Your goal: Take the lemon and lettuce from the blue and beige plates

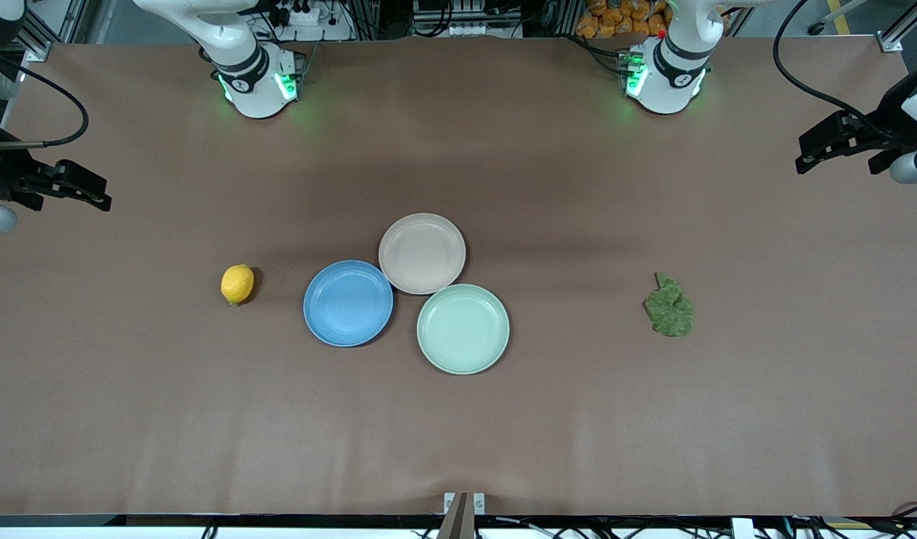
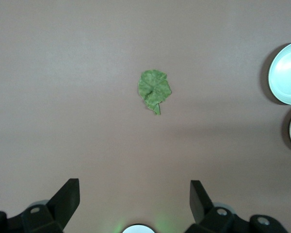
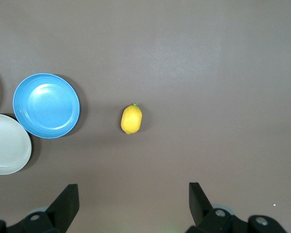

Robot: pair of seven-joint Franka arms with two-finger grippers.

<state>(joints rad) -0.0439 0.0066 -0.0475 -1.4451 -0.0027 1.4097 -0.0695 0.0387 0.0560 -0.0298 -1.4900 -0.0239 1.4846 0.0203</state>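
Observation:
The lemon (image 1: 237, 284) lies on the bare table toward the right arm's end, beside the empty blue plate (image 1: 348, 303). The lettuce (image 1: 670, 307) lies flat on the table toward the left arm's end, well apart from the plates. The beige plate (image 1: 422, 253) is empty too and touches the blue one. My right gripper (image 1: 69, 196) is open and empty, high over the table at its end; its wrist view shows the lemon (image 3: 131, 119) and blue plate (image 3: 46, 105). My left gripper (image 1: 837, 165) is open and empty at its end; its wrist view shows the lettuce (image 2: 154, 89).
An empty mint-green plate (image 1: 462, 328) sits against the beige plate, nearer the front camera. The brown table cover (image 1: 578, 419) stretches wide around them. Both arm bases stand at the table's back edge.

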